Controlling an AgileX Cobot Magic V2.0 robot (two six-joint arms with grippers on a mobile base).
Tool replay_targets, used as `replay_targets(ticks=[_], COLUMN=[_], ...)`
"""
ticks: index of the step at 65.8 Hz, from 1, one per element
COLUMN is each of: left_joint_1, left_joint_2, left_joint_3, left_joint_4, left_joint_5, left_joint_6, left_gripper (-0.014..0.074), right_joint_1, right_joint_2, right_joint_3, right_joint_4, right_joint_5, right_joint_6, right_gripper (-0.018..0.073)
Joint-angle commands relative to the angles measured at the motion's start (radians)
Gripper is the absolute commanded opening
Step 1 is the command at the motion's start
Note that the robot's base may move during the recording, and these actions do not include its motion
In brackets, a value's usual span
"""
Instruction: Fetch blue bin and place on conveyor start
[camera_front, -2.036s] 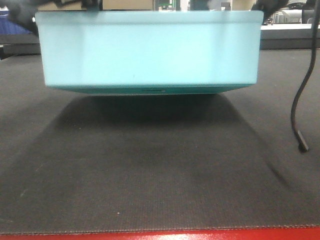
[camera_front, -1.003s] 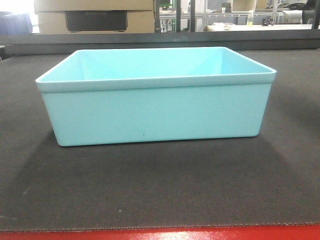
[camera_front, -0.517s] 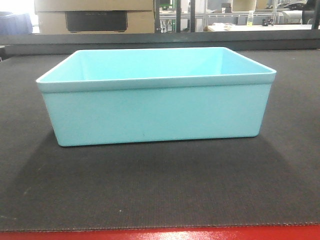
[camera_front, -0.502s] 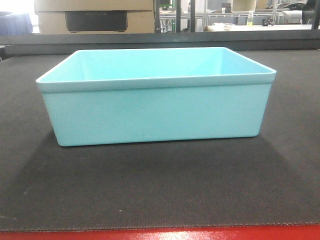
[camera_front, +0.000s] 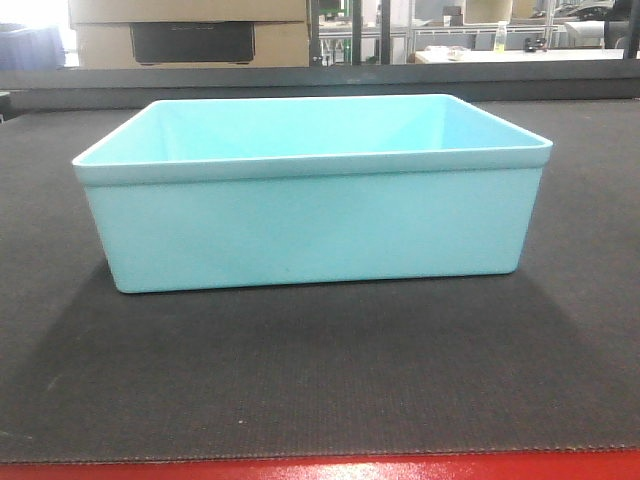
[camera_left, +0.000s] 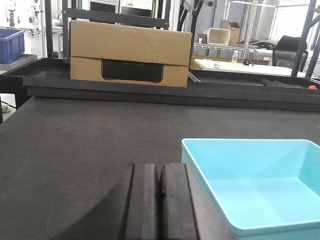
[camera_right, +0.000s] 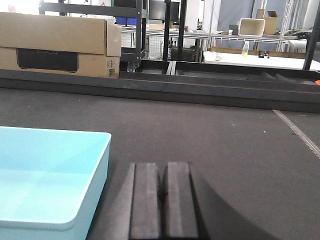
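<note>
The pale cyan blue bin (camera_front: 310, 210) rests flat and empty on the black textured conveyor belt (camera_front: 320, 380), just behind the red frame edge (camera_front: 320, 470). In the left wrist view my left gripper (camera_left: 160, 172) is shut on nothing, just left of the blue bin (camera_left: 260, 185) and apart from it. In the right wrist view my right gripper (camera_right: 163, 172) is shut and empty, to the right of the blue bin (camera_right: 45, 175). Neither gripper shows in the front view.
A cardboard box (camera_left: 130, 52) stands on a dark tray beyond the belt's far edge. Metal shelving and a white table (camera_right: 260, 59) lie further back. A dark blue bin (camera_left: 11, 44) sits at far left.
Two seconds ago the bin hung above the belt, held by the arms; by one second ago it lay on the belt and the arms had left the front view. Nothing has moved since.
</note>
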Motion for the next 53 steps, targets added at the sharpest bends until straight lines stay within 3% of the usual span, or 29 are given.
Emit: replay_targets(ticks=[1,34,39,43,48,53], left_joint_1=[0.002,0.002,0.002,0.017,0.064,0.112], left_joint_2=[-0.006,-0.006,-0.008,-0.019,-0.036,-0.069], left_joint_3=[-0.001,0.002,0.007,0.007,0.022,0.053], left_joint_4=[-0.001,-0.001,-0.046,-0.108,-0.178,-0.216], left_joint_5=[-0.021,-0.024,-0.018,0.000,-0.002,-0.031], left_joint_6=[0.003,0.003,0.006,0.070,0.238,0.273], left_gripper=[-0.0111,-0.0111,-0.0111,-0.0111,-0.0111,-0.0111], right_joint_1=[-0.006,-0.006,-0.006,-0.006,-0.006,-0.006], right_joint_2=[-0.003,-0.003,-0.003,-0.003,-0.003,-0.003], right_joint_3=[0.002,0.002,0.002,0.002,0.002,0.002], right_joint_4=[-0.008,-0.008,-0.008,-0.008,-0.008,-0.008], right_joint_5=[-0.024,-0.024,-0.024,-0.024,-0.024,-0.024], right_joint_6=[0.000,0.000,0.000,0.000,0.000,0.000], right_gripper=[-0.0162,-0.0162,-0.0162,-0.0162,-0.0162,-0.0162])
